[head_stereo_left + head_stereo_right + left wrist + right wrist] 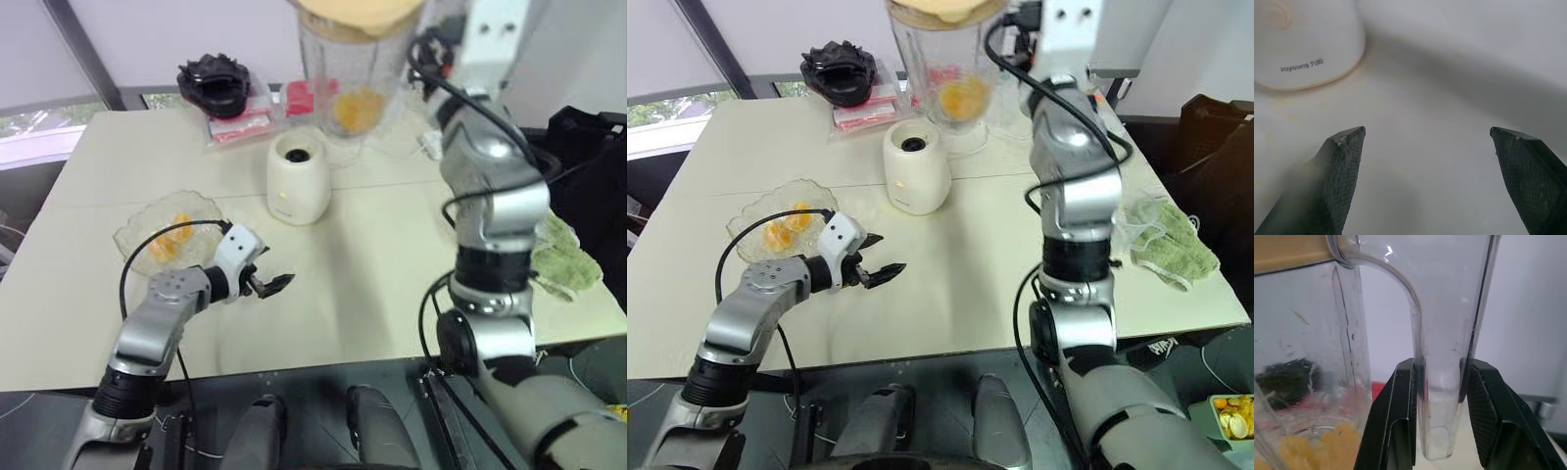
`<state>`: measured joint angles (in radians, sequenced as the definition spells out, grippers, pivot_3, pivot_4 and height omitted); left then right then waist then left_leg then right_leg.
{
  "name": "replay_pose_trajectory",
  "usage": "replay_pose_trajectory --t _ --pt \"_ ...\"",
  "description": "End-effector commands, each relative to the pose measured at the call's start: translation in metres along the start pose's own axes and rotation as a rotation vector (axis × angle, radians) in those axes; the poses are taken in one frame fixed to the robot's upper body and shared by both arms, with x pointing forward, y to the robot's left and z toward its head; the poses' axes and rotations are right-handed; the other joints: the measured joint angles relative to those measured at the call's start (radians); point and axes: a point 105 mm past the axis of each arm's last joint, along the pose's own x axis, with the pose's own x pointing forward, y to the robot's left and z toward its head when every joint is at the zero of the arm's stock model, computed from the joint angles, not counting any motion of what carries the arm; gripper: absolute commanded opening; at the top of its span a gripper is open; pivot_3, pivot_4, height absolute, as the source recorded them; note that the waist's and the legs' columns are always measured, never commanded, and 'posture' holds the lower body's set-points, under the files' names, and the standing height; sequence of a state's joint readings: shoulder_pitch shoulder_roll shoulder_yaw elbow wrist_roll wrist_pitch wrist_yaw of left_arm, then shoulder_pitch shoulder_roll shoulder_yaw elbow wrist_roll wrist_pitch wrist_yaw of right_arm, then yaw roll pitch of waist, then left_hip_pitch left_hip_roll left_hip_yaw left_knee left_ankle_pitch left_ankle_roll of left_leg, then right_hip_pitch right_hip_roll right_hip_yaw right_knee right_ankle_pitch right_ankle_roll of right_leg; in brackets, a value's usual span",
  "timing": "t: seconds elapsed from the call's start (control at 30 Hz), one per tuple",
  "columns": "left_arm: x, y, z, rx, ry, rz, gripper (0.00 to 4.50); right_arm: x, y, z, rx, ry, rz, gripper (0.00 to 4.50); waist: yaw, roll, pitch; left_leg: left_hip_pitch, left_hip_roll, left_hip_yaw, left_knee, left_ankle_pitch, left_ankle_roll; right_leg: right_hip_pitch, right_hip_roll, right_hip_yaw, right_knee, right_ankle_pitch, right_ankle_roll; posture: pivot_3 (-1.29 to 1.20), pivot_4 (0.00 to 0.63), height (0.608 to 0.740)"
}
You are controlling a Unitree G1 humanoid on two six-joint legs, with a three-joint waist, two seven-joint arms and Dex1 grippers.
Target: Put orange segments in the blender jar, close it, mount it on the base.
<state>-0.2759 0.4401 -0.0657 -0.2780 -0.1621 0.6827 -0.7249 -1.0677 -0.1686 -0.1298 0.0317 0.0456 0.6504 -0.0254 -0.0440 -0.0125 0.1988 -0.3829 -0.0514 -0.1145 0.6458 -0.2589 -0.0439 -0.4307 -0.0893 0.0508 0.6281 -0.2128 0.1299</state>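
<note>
Our right gripper (1441,406) clamps the handle of the tall clear plastic blender jar (348,78), upper centre; our left gripper (1430,161) gapes wide, empty, lower left.

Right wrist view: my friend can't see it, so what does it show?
The right gripper has its black jaws shut on the clear handle of the blender jar. Orange segments sit at the jar's bottom, and its cream-yellow lid is on.

Bare table (392,264) right of the base (298,178) is passable (glass bowl (147,230) crowds its left).
</note>
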Motion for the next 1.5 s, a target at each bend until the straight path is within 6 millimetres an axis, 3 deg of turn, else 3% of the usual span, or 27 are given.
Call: replay_pose_trajectory --t 0.03,0.2,0.43,1.3,1.5 --pt "-0.002 0.0 0.006 0.027 -0.036 0.044 4.25 0.019 0.018 0.026 0.033 -0.074 0.018 0.96 -0.001 0.0 0.0 0.0 0.0 0.0 0.0 0.0 0.0 0.0 0.0 0.0 0.0 0.0 0.0 0.0 0.15 0.74" --pt "-0.01 -0.005 -0.001 -0.002 -0.037 0.099 4.25 0.041 0.048 0.007 0.042 -0.017 0.045 0.96 -0.002 0.0 0.0 -0.008 0.0 0.0 0.0 0.0 0.0 -0.01 0.0 0.0 0.001 0.0 0.0 0.0 0.15 0.74" --pt "-0.017 -0.007 -0.008 -0.004 -0.017 0.143 4.25 0.051 0.057 -0.017 0.053 0.036 0.045 0.96 -0.002 0.0 0.0 -0.01 0.0 0.001 -0.002 0.001 -0.001 -0.012 0.0 0.0 0.001 0.0 0.0 0.0 0.15 0.74" --pt "-0.014 -0.006 -0.005 -0.015 -0.009 0.144 4.25 0.035 0.074 -0.03 0.03 0.082 0.056 0.96 -0.018 0.0 0.0 -0.009 0.0 0.0 -0.002 0.001 -0.001 -0.012 0.0 0.0 0.001 0.001 -0.001 0.0 0.15 0.74" --pt "-0.01 -0.008 -0.006 -0.013 -0.01 0.133 4.25 0.03 0.067 -0.051 -0.003 0.127 0.049 0.96 -0.018 0.0 0.0 -0.009 0.0 0.0 -0.002 0.001 -0.001 -0.012 0.0 0.0 0.001 0.001 -0.001 0.0 0.15 0.74"
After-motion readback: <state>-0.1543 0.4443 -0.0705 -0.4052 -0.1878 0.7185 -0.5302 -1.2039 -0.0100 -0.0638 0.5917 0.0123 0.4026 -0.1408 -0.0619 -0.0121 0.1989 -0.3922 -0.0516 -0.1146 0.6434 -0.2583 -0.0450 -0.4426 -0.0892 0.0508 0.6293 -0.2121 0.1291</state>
